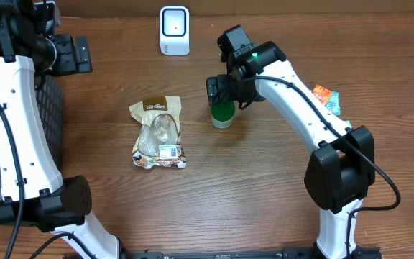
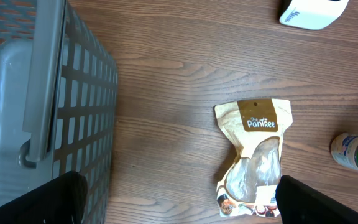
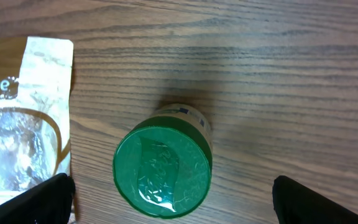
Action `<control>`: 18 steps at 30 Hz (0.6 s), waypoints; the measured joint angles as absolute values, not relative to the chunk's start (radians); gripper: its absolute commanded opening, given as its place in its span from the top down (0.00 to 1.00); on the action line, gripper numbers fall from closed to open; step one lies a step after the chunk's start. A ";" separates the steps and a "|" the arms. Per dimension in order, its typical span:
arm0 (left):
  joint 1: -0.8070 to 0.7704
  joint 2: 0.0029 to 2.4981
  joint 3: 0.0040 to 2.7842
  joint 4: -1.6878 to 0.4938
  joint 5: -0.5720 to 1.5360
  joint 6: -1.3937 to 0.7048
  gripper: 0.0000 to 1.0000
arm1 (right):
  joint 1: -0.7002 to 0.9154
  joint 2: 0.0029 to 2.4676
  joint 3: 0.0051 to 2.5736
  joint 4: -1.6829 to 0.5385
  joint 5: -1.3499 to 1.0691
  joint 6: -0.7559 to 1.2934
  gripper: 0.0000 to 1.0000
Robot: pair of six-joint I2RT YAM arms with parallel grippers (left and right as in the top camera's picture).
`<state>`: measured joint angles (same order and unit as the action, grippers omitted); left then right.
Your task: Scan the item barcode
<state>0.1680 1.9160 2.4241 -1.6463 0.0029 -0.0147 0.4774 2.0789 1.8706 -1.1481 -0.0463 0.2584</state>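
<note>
Progress looks slight: nothing is lifted and every item rests on the brown wooden worktop (image 1: 264, 216), so the pick-up, the carry to the white scanner (image 1: 174, 30) and the scan itself all appear to be left. A grey mesh basket (image 1: 52, 115) stands at the left edge. Beside its far end hangs the left end effector (image 1: 70, 55), spread wide with nothing between its jaws. The right end effector (image 1: 223, 90), near the middle of the worktop, is likewise fully open and empty. A snack pouch (image 1: 158, 134) lies flat left of centre, a white printed label towards its near end. The scanner stands at the far edge. The green-lidded jar (image 1: 222, 115) stands just right of the pouch and well apart from the scanner, directly under the right end effector. In the right wrist view its lid sits about midway between the two fingers (image 3: 36, 202), clear of both, so I judge the jar to be the item chosen, and a straight descent and squeeze would probably take it. Where its barcode is cannot be made out. A small orange packet (image 1: 325, 96) lies right of centre, partly hidden by the right arm.
</note>
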 measured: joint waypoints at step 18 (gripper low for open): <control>0.168 1.916 2.424 -1.646 0.002 -0.015 0.00 | 0.478 2.080 1.796 -1.074 -0.099 -0.213 0.00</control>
